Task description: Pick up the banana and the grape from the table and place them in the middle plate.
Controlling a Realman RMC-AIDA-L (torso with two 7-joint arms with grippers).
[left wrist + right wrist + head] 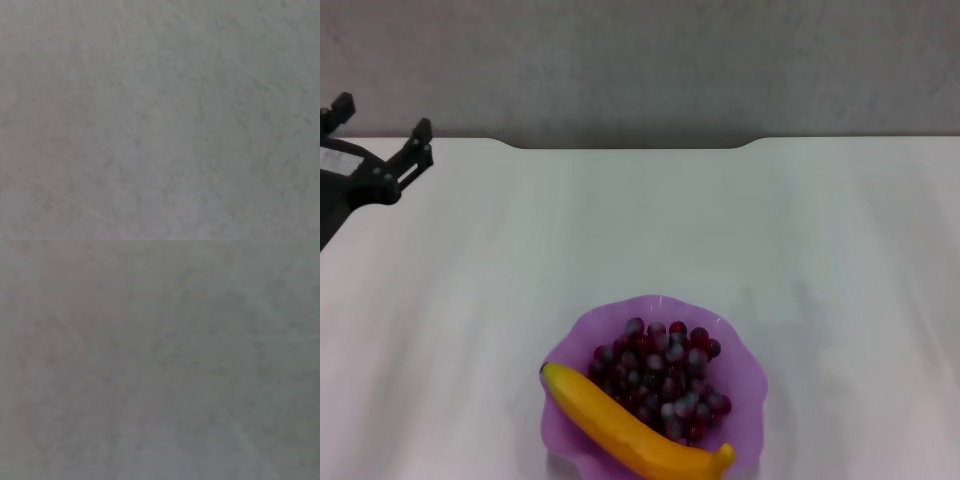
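Observation:
The purple scalloped plate [738,352] sits on the white table [770,240] near the front edge, in the head view. The dark red-purple grape bunch [660,375] lies inside it. The yellow banana [620,425] lies across the plate's front left, against the grapes, its dark stem tip at the left rim. My left gripper [380,120] is open and empty, high at the far left, well away from the plate. My right gripper is out of view. Both wrist views show only a plain grey surface.
The table's far edge has a shallow notch [630,145] in front of a grey wall [640,60]. Nothing else stands on the table.

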